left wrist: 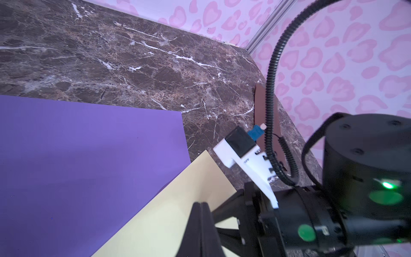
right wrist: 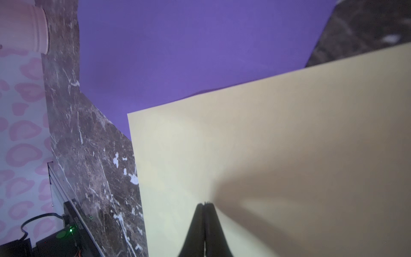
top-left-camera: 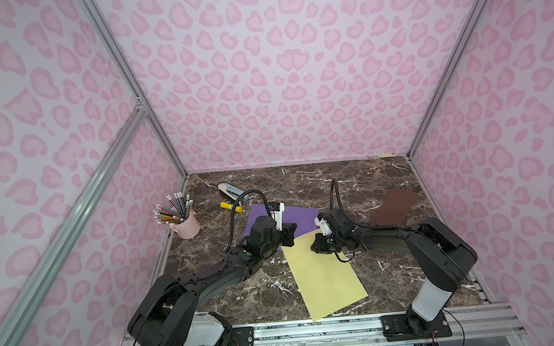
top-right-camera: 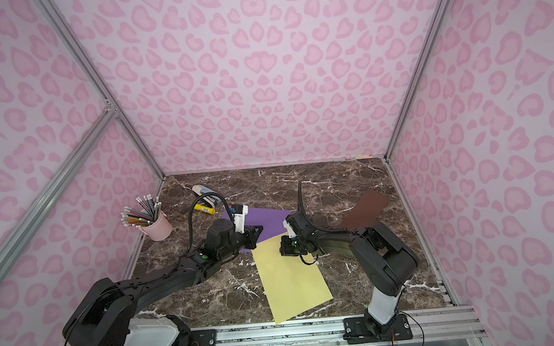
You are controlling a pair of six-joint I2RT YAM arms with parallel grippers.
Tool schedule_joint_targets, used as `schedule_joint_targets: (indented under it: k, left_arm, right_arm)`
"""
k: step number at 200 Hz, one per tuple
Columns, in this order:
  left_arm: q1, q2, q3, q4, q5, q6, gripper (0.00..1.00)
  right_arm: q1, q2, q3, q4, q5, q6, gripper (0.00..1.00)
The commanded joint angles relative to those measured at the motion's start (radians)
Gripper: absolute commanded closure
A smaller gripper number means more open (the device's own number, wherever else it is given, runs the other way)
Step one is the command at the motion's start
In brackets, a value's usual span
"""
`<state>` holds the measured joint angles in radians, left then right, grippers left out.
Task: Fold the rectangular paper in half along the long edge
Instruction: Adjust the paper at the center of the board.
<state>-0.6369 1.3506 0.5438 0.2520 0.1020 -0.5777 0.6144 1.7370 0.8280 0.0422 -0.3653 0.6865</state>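
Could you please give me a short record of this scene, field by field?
table: brown marble
yellow paper: flat, unfolded, far end overlapping the purple paper
purple paper: flat, partly under the yellow paper
brown paper: flat, far right, apart from the others
cup: pink, holding pencils, far left
glue stick: lying behind the purple paper
left gripper: shut, at the yellow paper's far left corner
right gripper: shut, tips on or just above the yellow paper
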Motion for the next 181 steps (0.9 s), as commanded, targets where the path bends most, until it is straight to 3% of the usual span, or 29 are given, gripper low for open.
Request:
schedule_joint_targets:
  k: [1,41,78,117,141,181]
  left_arm:
    - [0.000,-0.053,-0.036,0.085,-0.045,-0.032,0.96]
    - [-0.007,-0.092,-0.093,0.157,-0.046,-0.059,0.96]
    - [-0.044,-0.026,-0.077,0.177,-0.052,-0.070,0.96]
    - [-0.081,0.049,-0.032,0.174,-0.065,-0.070,0.96]
    - [-0.091,0.098,-0.001,0.151,-0.062,-0.069,0.96]
    - [-0.122,0.211,0.054,0.117,-0.021,-0.078,0.96]
  right_arm:
    - [-0.023,0.026,-0.024,0.143,-0.028,0.105,0.93]
    - [-0.052,0.047,-0.054,0.237,0.033,0.253,0.94]
    - [-0.105,0.050,-0.153,0.431,0.059,0.491,0.97]
    - [-0.099,0.028,-0.189,0.538,0.123,0.617,0.98]
    - [-0.102,-0.014,-0.146,0.513,0.115,0.563,0.97]
    - [-0.132,-0.162,-0.036,0.152,0.170,0.297,0.91]
